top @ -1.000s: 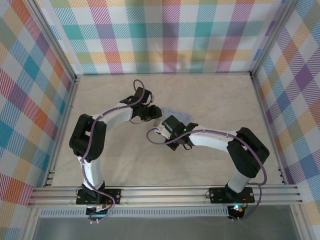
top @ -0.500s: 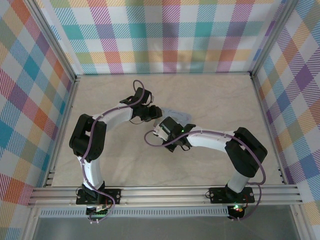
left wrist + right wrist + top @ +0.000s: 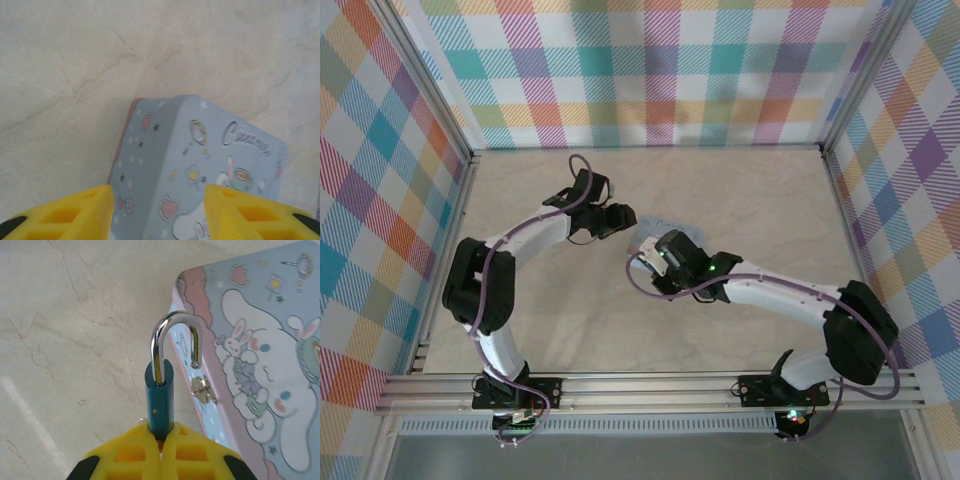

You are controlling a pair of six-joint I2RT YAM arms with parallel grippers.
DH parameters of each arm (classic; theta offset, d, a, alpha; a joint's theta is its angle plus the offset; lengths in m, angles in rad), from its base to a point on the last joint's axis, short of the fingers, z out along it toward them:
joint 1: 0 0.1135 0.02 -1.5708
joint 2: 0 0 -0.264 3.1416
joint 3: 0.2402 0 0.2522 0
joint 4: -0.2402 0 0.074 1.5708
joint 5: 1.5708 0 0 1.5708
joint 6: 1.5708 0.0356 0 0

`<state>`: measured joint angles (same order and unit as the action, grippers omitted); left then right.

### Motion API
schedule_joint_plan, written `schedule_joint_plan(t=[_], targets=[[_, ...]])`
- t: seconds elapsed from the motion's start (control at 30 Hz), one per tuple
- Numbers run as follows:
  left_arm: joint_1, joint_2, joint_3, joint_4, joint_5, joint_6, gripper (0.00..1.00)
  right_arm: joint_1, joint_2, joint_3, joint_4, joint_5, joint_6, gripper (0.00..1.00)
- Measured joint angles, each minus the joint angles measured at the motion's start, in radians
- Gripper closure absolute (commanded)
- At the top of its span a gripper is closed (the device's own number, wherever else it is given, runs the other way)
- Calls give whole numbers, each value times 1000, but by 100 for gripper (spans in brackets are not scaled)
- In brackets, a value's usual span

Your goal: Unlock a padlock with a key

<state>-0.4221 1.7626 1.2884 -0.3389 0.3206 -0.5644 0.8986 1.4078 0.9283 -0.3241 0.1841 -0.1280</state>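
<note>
Table [image 3: 770, 200]: we see a pale, marble-patterned top with both arms reaching in from the near edge and meeting around its middle.
Tin [image 3: 200, 160]: a pale blue tin with a white cartoon figure lies flat near the middle of the table, a little toward the far edge.
Left end effector [image 3: 157, 195]: its yellow fingers [image 3: 65, 215] are spread near the tin's end. We cannot tell whether either finger touches the tin.
Right end effector [image 3: 160, 432]: its yellow fingers are pressed together on the lower end of the padlock's body.
Padlock [image 3: 159, 397]: a small dark teal body is pinched in the right end effector near the middle of the table, and it stands upright in the right wrist view, just beside the tin's pink-trimmed side. It is held above the table.
Shackle [image 3: 175, 322]: the silver loop has one leg seated in the body, while the other leg ends free outside it, so the lock is open. The free end lies just above the latch in the right wrist view.
Latch [image 3: 201, 389]: a small metal catch sits on the tin's side wall, close to the padlock body but apart from it.
</note>
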Motion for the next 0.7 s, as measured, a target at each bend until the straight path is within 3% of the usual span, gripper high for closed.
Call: schedule_joint_plan(t=[0.23,0.27,0.37,0.4,0.7], targets=[[2,-162,-113,8,-22,-18,36,-86,-146,-53,-40,10,116,100],[2,-185,-137,8,-27,-21,28,-104,-171,-61,-47,11,134,100],[2,-244,-203,11,-49,-24,19,-156,-232,-79,-69,13,182,100],[2,-261,-221,8,-54,-24,1,-175,-250,-84,-77,12,198,100],[2,-415,-326,0,-126,-22,0,-333,-309,-91,-172,-10,323,100]])
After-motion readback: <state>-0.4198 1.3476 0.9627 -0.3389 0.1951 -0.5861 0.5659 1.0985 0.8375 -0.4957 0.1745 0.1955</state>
